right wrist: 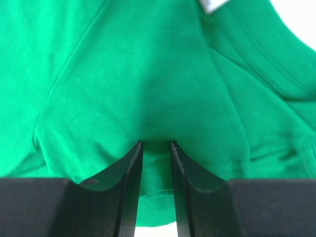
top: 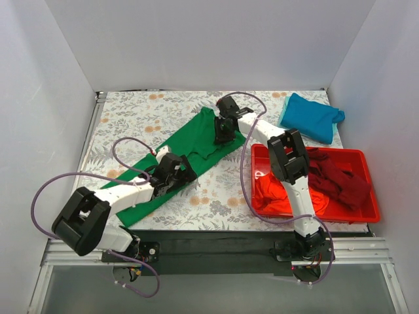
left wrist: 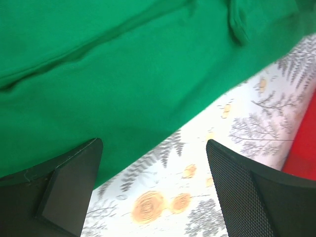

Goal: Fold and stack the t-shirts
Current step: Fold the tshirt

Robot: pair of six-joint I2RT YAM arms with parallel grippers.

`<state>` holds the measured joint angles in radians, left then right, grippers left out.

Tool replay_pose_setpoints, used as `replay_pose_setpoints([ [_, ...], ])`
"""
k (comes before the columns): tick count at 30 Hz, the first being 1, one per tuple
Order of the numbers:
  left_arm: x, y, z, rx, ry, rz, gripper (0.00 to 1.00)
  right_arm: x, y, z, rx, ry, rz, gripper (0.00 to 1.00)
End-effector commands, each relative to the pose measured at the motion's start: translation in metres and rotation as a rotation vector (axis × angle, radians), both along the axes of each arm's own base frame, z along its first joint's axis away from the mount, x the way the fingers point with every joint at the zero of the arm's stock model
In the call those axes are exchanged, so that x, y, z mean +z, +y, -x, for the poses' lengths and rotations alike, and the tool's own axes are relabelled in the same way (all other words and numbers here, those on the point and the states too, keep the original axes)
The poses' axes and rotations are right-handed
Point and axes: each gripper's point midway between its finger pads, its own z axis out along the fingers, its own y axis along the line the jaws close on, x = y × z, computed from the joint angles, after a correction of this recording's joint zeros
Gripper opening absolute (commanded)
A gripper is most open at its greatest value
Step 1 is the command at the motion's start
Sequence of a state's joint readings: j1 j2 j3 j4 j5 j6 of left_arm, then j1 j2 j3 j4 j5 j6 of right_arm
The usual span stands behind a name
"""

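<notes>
Top external: green shirt (top: 190, 149) lies diagonally mid-worktop (top: 131, 118); teal shirt (top: 311, 118) far right; maroon shirt (top: 340, 180) and orange-red shirt (top: 265, 190) fill the tray (top: 353, 216), near right.
Left wrist: left end effector (left wrist: 154, 144), fingers wide apart, is over the green shirt's edge.
Right wrist: right end effector (right wrist: 156, 144), fingers slightly apart, is over the green shirt.

At centre of top view, on table (top: 131, 111): middle shirt (top: 196, 140), running diagonally from lower left to upper centre. Over its lower-left half, near its right edge: left gripper (top: 186, 171), one finger above shirt, the other above bare table. On its upper end: right gripper (top: 224, 136), with fingers slightly apart. At upper right, in table's far corner: far shirt (top: 311, 116). Just below it, at right of frame by the near edge: tray (top: 347, 217). In tray: left tray shirt (top: 268, 190) and right tray shirt (top: 337, 180), touching. Close together: tray and middle shirt.
</notes>
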<state>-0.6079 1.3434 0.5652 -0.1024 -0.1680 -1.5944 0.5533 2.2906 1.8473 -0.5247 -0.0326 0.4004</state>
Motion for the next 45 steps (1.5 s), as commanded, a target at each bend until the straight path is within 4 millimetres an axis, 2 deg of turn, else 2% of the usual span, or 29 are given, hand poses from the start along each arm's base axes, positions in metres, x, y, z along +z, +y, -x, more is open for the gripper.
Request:
replay_pose_setpoints([
  [1,-0.013,-0.021,0.012,-0.038,0.082,0.028,0.86,-0.026,-0.027,-0.016,-0.014,0.032,0.091,0.37],
  [2,-0.017,-0.027,0.012,-0.05,0.09,0.023,0.86,-0.019,-0.02,-0.021,-0.001,0.022,0.058,0.37],
  [4,-0.009,-0.04,0.004,-0.06,0.076,0.041,0.86,-0.02,-0.017,-0.026,0.015,0.025,0.037,0.37],
  [6,-0.012,-0.052,0.005,-0.082,0.085,0.035,0.86,-0.018,-0.013,-0.03,0.029,0.021,0.017,0.37],
  [7,-0.005,-0.061,-0.001,-0.089,0.069,0.049,0.86,-0.016,-0.012,-0.03,0.038,0.021,0.007,0.37],
  [11,0.007,-0.071,-0.003,-0.099,0.05,0.043,0.86,0.004,-0.006,-0.03,0.069,0.023,-0.073,0.37],
  [12,0.009,-0.07,-0.003,-0.099,0.046,0.035,0.86,0.01,-0.006,-0.031,0.076,0.013,-0.08,0.37],
  [16,0.03,-0.06,-0.002,-0.084,0.011,0.014,0.86,0.058,-0.002,-0.036,0.101,-0.067,-0.129,0.38],
  [17,0.043,-0.056,-0.001,-0.079,-0.015,0.024,0.86,0.068,0.0,-0.036,0.106,-0.079,-0.142,0.38],
  [18,0.046,-0.053,0.002,-0.081,-0.021,0.019,0.86,0.084,0.0,-0.036,0.103,-0.102,-0.158,0.38],
  [20,0.057,-0.045,0.008,-0.077,-0.038,0.019,0.86,0.097,-0.001,-0.032,0.101,-0.117,-0.168,0.38],
  [21,0.055,-0.04,0.012,-0.076,-0.032,0.01,0.86,0.114,-0.001,-0.03,0.093,-0.143,-0.178,0.38],
  [22,0.054,-0.036,0.015,-0.073,-0.027,0.001,0.86,0.118,-0.001,-0.026,0.093,-0.154,-0.171,0.38],
  [23,0.054,-0.031,0.02,-0.07,-0.026,-0.006,0.86,0.111,-0.004,-0.019,0.086,-0.142,-0.146,0.38],
  [24,0.052,-0.027,0.024,-0.07,-0.022,-0.012,0.86,0.122,-0.004,-0.014,0.095,-0.163,-0.146,0.38],
  [25,0.043,-0.021,0.03,-0.068,-0.005,-0.026,0.86,0.121,0.001,-0.006,0.111,-0.161,-0.138,0.38],
  [26,0.043,-0.017,0.034,-0.064,-0.004,-0.026,0.86,0.111,0.0,0.003,0.112,-0.143,-0.116,0.37],
  [29,0.033,-0.009,0.046,-0.056,0.015,-0.023,0.86,0.108,0.011,0.025,0.144,-0.138,-0.101,0.37],
  [33,0.023,-0.002,0.055,-0.049,0.039,-0.033,0.86,0.077,0.027,0.06,0.176,-0.044,-0.132,0.36],
  [35,0.018,-0.001,0.058,-0.049,0.052,-0.036,0.86,0.068,0.036,0.067,0.181,-0.033,-0.149,0.35],
  [39,0.01,-0.001,0.06,-0.057,0.07,-0.044,0.86,0.045,0.039,0.067,0.165,0.013,-0.142,0.35],
  [45,0.002,0.0,0.063,-0.056,0.087,-0.056,0.86,0.025,0.034,0.051,0.127,0.002,-0.083,0.34],
])
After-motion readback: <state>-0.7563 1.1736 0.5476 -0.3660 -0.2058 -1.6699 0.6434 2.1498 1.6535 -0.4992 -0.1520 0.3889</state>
